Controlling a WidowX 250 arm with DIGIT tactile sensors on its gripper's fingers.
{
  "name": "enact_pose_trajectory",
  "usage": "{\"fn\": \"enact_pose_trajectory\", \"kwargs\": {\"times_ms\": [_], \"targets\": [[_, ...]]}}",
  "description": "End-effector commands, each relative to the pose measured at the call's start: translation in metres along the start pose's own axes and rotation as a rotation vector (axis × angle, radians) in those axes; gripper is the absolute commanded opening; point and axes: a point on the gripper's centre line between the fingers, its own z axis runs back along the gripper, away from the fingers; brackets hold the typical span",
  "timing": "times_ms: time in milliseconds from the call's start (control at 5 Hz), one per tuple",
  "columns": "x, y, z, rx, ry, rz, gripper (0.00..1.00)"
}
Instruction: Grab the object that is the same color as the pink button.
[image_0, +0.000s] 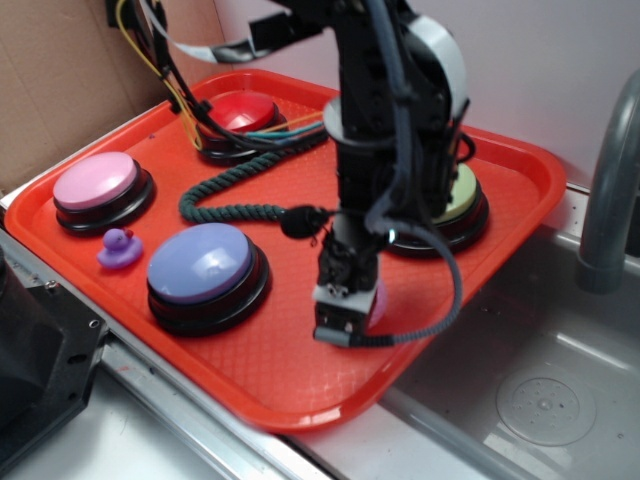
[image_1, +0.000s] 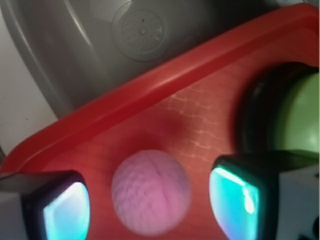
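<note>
Exterior view: an orange-red plastic tray with a fine grid texture sits beside a grey metal sink, and everything below is placed relative to that tray. The pink button, a smooth pale pink dome on a black base, sits at the tray's left corner; a small purple duck stands just beside it, a lavender-blue domed button sits nearer the front edge, a red domed button near the back edge, and a pale green domed button toward the right, partly hidden by the black arm. A dark green twisted rope snakes across the tray's middle. The gripper points down near the tray's front right edge, with a sliver of the pink ball showing at its tip. Wrist view: the pink ball, round with a bumpy knitted surface, lies on the tray floor between the two fingers, apart from both; the gripper is spread wide and holds nothing. The ball looks soft and likely to roll, so a good grasp would keep it centred, come down until the pads flank its widest part, then close gently and evenly
</note>
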Motion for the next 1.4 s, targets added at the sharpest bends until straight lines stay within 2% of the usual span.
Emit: {"fn": "enact_pose_trajectory", "kwargs": {"times_ms": [0,200,600,800,1200], "targets": [[-0.016,-0.012,-0.016,-0.016,0.026,-0.003,1.0],[-0.02,-0.01,-0.026,-0.006,0.025,0.034,0.0],[-0.022,-0.002,-0.032,-0.021,0.022,0.093,0.0],[-0.039,0.003,0.005,-0.008,-0.003,0.307,0.0],[-0.063,0.011,0.078,0.057,-0.01,0.681,0.0]]}}
